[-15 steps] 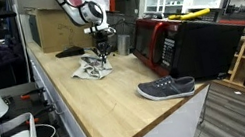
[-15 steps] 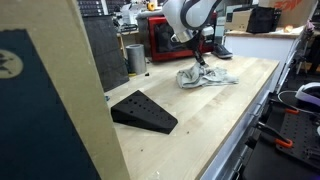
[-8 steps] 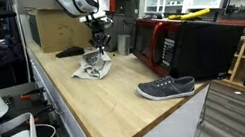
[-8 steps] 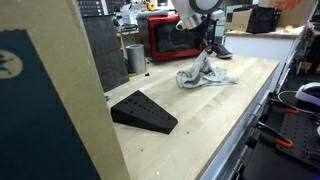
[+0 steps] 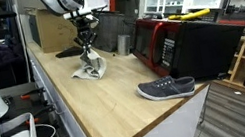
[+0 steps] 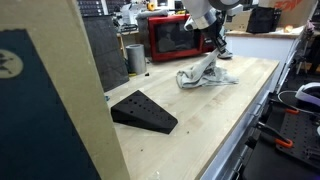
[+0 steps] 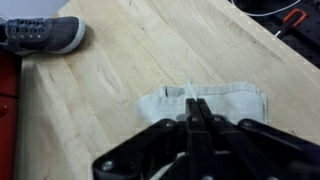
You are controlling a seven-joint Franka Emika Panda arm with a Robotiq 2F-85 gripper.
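In an exterior view the gripper (image 5: pixel 87 50) hangs over the far part of the wooden table (image 5: pixel 119 105). Its two fingers are pressed together on the top of a light cloth (image 5: pixel 90 66). The cloth is pulled up into a peak, and its lower part lies on the table. A grey shoe (image 5: pixel 167 89) lies near the closer corner of the table, well apart from the cloth. A red microwave (image 5: pixel 150 41) stands behind, near the cloth.

In an exterior view the gripper (image 6: pixel 213 55) holds the cloth (image 6: pixel 203 74) by one raised end, and the rest lies crumpled on the table (image 6: pixel 190 120). A black wedge (image 6: pixel 143 111) lies closer to the camera, well apart from the cloth. The microwave (image 6: pixel 170 38) stands at the back.

In the wrist view the gripper (image 7: pixel 197 104) comes in from the bottom edge. Its fingers are closed tight, and a thin strip of the cloth (image 7: pixel 235 100) shows just at their tips. The rest of the cloth lies on the table (image 7: pixel 130 60) below them. The shoe (image 7: pixel 45 33) is in the upper left corner, well apart from the cloth.
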